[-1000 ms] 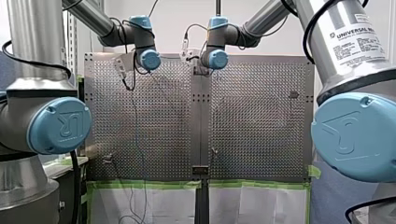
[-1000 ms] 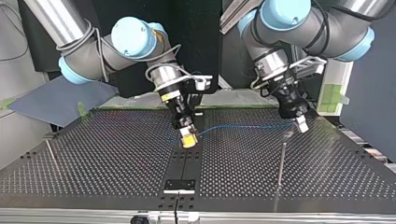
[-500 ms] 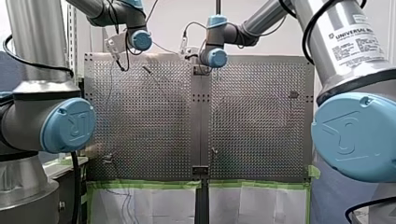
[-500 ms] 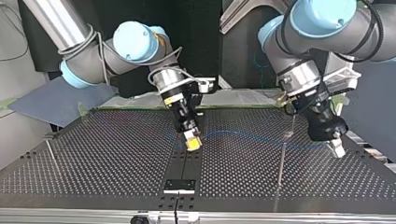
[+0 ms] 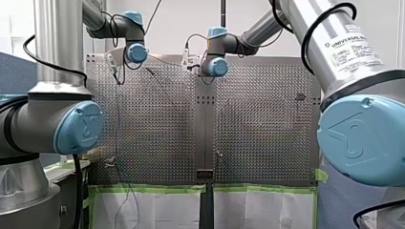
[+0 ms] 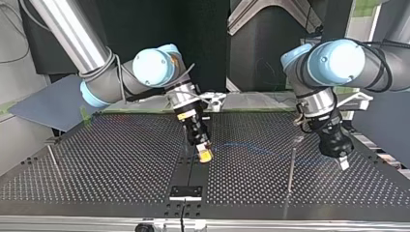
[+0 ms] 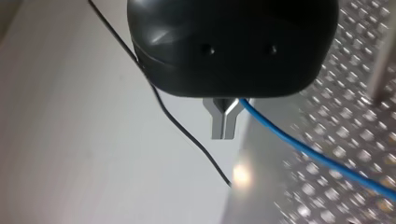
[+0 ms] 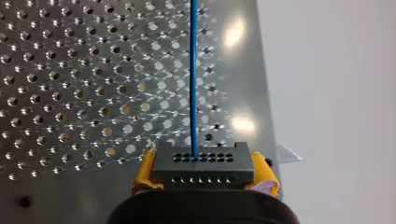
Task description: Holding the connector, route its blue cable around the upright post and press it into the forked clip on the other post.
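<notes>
Bright light; glare spots on perforated table (image 8: 243,123); top view dimmer.

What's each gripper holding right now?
Left gripper: closed, pinching the blue cable.
Right gripper: closed on the connector.

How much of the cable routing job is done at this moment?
Done: my right end effector grips the connector. In hand: my left end effector pinches the blue cable, stretched between both. Left: wrapping the upright post, then clipping; neither looks finished.

Dark connector (image 8: 203,168) clamped between yellow-padded jaws, blue cable (image 8: 193,70) running straight ahead over perforated table (image 8: 70,70)
</notes>
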You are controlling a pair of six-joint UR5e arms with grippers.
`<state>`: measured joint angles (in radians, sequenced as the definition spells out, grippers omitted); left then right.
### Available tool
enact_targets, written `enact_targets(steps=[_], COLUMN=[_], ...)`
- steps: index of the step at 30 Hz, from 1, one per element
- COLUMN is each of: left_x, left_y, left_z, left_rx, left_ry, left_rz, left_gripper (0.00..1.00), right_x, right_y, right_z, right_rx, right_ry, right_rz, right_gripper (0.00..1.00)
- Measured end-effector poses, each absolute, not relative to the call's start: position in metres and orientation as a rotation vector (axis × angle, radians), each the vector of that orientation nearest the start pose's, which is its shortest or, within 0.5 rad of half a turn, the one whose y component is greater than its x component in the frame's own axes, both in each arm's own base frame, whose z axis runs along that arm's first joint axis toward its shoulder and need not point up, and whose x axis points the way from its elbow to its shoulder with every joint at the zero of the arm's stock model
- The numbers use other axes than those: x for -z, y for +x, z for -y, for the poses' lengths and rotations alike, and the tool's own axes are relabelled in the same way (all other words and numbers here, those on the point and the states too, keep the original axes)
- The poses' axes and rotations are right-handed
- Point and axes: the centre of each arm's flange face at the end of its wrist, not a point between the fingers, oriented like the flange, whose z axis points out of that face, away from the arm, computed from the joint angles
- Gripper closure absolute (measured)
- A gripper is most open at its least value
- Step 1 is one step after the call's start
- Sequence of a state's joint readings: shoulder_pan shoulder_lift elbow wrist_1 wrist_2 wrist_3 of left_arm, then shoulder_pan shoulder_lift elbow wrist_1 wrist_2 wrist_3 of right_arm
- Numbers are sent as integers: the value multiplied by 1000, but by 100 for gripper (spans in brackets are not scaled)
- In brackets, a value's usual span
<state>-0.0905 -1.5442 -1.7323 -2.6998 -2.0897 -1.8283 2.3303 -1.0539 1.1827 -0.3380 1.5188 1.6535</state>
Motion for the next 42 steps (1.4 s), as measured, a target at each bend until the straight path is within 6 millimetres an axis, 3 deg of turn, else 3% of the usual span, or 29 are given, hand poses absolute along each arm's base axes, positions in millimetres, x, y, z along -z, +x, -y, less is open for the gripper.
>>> enact_targets(steps=[4,11,23,29,42], left_x=[-458,-453,-419,-413,-390], left_y=[492,517,558,567,585], left_z=[115,88,36,14,43], left_rx=[-29,-28,-32,-10,121], left_ry=[-547,-545,-551,-553,-462], left_rz=[-1197,-1199,-1244,-1246,-1334], left_gripper=[100,100,100,100,100], right_x=[-404,-422,-421,-420,-406], right_y=[600,607,612,613,617], right_z=[433,440,444,447,452], right_rx=[-1982,-2013,-2022,-2023,-2010], right_ry=[1555,1511,1500,1494,1509], right_rz=[690,665,657,657,671], right_gripper=[100,100,100,100,100])
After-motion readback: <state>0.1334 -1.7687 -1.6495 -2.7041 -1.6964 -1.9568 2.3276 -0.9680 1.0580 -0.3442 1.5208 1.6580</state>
